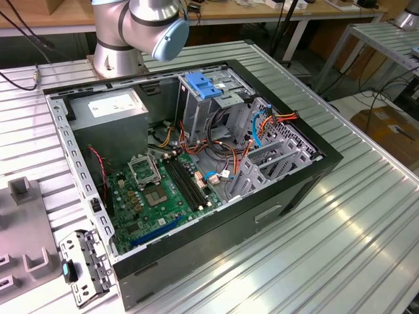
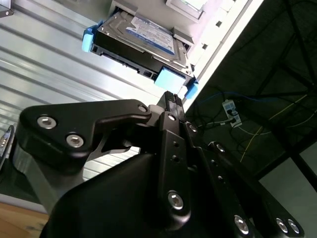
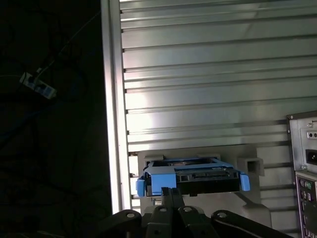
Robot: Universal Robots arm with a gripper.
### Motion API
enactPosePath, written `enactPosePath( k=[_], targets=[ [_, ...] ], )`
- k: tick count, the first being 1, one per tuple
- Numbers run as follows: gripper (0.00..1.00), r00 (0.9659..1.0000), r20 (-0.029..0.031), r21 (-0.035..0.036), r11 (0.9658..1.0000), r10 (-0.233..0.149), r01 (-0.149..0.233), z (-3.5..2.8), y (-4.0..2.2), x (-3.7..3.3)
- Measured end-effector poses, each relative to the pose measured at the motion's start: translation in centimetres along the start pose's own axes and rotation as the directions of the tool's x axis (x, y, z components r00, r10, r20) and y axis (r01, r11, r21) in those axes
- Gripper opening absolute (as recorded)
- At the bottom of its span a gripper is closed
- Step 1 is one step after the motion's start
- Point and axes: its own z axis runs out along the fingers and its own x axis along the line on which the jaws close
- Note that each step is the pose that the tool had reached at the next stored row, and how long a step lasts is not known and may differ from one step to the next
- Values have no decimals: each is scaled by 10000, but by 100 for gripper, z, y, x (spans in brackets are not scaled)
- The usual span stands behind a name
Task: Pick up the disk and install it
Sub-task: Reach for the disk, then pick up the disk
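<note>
Yet to lift the disk (image 3: pixel 198 179), seated in a grey holder (image 3: pixel 252 166) by the worktop (image 3: pixel 208 74) edge in the first wrist view, let alone install it. Poised just beside its blue end with hand (image 3: pixel 171 192) pinched shut and empty. In the exterior view: open case (image 1: pixel 275 209), cables (image 1: pixel 229 154) crowding its cage (image 1: pixel 203 111).

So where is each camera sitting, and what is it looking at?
Exterior view: off the arm, looking down at the open black computer case on the ribbed metal table; the silver arm shows behind it.
First wrist view: on the arm, facing past the shut black gripper to the dark-grey disk in its blue carrier.
Second wrist view: on the arm, facing that disk over the gripper.
Both wrist views share gripper, disk and table.
</note>
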Motion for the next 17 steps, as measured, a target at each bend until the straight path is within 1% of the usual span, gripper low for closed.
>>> enactPosePath(
  k=[15,17],
  targets=[
    [11,10000,1,0,10000,-2,2,0,0,4],
    [11,9999,-6,3,9999,-145,145,0,0,5]
  ],
)
